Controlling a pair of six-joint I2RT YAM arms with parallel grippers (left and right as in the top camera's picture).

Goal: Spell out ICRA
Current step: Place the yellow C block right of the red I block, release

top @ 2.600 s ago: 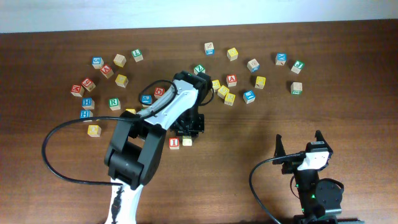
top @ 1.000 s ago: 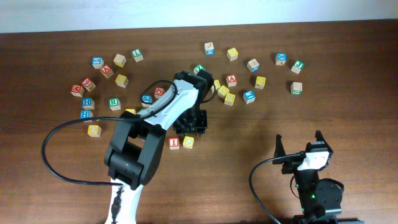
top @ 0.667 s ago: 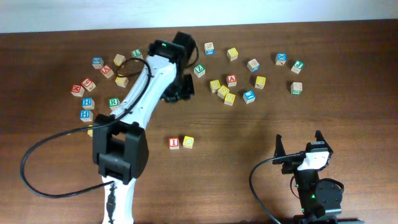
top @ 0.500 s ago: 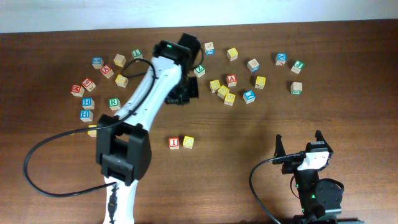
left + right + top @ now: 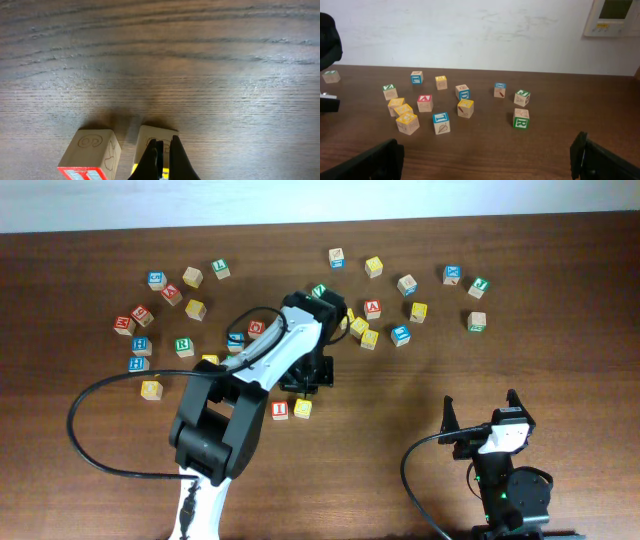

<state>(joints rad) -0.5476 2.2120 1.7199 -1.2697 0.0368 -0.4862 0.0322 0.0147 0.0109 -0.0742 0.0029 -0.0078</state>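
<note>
Many scattered cubes (image 5: 452,274) | left claw (image 5: 165,145) pressed together above C (image 5: 148,135) | right claw (image 5: 480,402) spread

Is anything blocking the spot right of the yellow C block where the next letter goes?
Nothing visible. The table right of the yellow C cube is bare; the shut left gripper hangs over that cube itself.
</note>
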